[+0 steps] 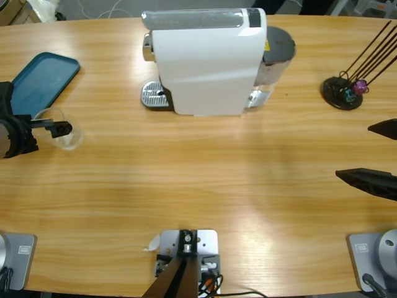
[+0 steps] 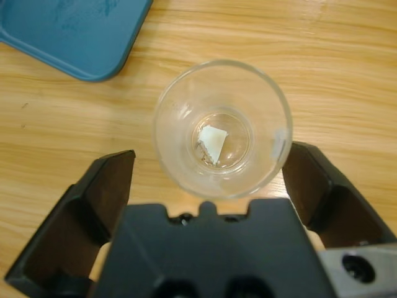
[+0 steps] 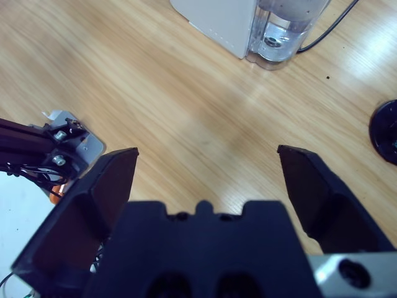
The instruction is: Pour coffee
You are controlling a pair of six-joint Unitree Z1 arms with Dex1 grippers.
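At the left edge of the high view the clear glass tumbler, likely light, slick and breakable, stands beside the blue tray between the left gripper's wide-open jaws, best squeezed gently mid-wall, while the right gripper gapes empty.

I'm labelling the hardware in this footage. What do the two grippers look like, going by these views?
Both look alike: the left gripper and the right gripper each have two matte black, wedge-shaped jaws rising from a blocky black body with a small notch at its top edge. A silver-grey metal piece with a dark round hole shows at the lower right of each wrist view. No markings or cables are visible on them.
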